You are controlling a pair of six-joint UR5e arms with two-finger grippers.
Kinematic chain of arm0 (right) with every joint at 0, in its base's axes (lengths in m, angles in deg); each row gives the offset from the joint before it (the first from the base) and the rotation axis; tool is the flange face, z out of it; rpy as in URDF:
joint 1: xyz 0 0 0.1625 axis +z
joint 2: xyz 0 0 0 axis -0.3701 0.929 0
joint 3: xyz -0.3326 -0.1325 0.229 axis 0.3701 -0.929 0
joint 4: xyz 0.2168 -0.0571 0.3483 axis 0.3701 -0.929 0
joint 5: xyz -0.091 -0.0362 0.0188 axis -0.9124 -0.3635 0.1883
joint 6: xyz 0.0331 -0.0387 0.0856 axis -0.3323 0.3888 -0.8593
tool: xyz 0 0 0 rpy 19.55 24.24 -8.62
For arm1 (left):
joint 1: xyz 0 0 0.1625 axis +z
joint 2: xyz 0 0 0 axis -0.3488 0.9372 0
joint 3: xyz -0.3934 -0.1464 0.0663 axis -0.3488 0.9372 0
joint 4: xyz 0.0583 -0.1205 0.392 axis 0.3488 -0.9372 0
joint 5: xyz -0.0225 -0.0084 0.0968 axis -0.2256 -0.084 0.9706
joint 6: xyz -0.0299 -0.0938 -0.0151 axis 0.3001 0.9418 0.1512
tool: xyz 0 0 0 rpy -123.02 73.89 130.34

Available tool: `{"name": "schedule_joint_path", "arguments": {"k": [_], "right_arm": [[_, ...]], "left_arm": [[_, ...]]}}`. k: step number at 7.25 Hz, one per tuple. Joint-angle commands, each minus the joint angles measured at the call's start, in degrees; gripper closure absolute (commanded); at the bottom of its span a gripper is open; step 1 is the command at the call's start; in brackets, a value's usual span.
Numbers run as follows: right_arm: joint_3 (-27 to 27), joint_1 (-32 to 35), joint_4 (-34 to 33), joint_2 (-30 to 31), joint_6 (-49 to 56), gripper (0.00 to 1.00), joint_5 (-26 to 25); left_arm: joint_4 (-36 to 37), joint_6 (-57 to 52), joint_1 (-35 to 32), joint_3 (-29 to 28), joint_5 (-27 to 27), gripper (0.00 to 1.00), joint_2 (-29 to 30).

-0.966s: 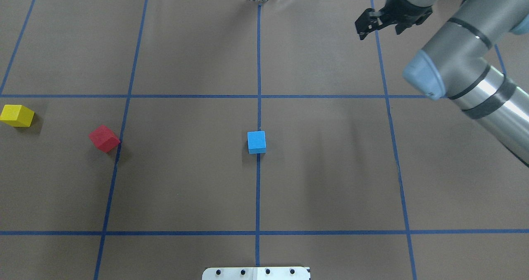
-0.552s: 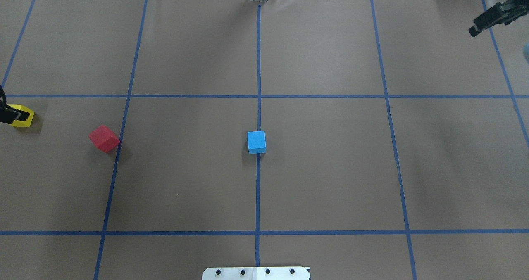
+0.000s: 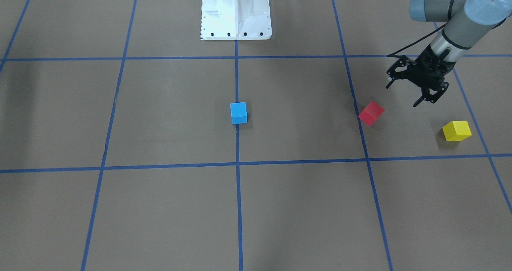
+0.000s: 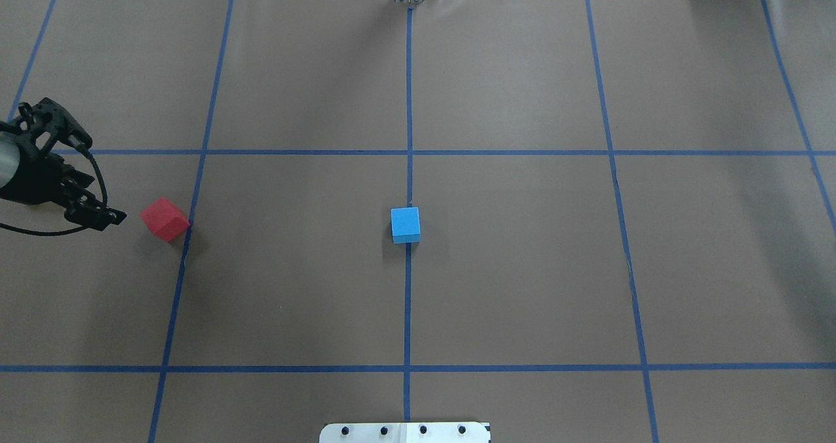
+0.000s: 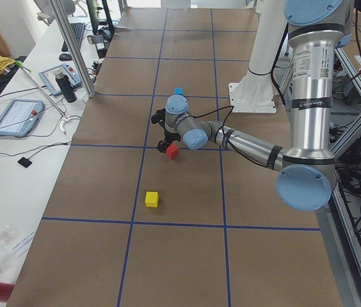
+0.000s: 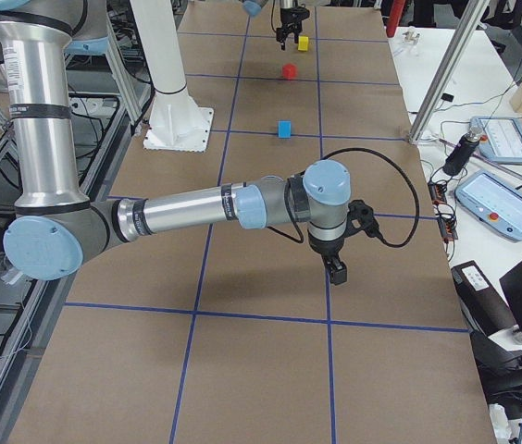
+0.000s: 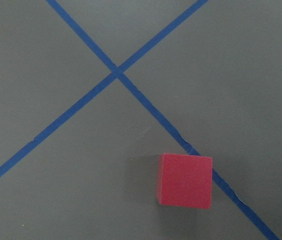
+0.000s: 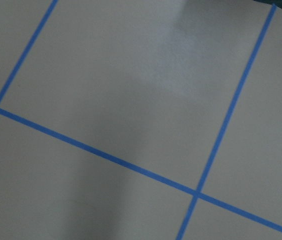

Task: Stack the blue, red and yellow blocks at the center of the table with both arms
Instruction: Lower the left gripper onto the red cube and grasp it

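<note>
Since the earlier overhead frame, the left end effector has advanced inward from the bench's left edge and now covers the yellow block in that view. The right arm has left the overhead view altogether. The three blocks have not shifted.

Left end effector: fingers spread wide, nothing between them. It hangs above the bench, just beside the red block on its left-edge side, not touching it.

Right end effector: seen only in the right-end side view, toward the bench's right end, pointing down. It is spread wide.

Blue block: a cube, flat at the middle of the bench on the centre tape line, faces square to the bench edges. Bare paper surrounds it on all four sides.

Red block: a cube, flat, turned diagonal to the bench edges, with one corner touching a cross tape line. It is well apart from the blue block.

Yellow block: flat, slightly turned, nearest the left edge, apart from the red block.
</note>
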Motion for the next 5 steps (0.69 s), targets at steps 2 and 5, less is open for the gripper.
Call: {"name": "schedule_joint_path", "arguments": {"k": [2, 5], "right_arm": [[-0.1, 1.0, -0.1, 0.8, 1.0, 0.01, 0.0], [-0.1, 1.0, -0.1, 0.8, 1.0, 0.01, -0.1]], "left_arm": [[-0.2, 5.5, 5.0, -3.9, 4.1, 0.0, 4.6], [-0.2, 6.3, 7.1, -7.9, 6.6, 0.0, 6.1]]}}
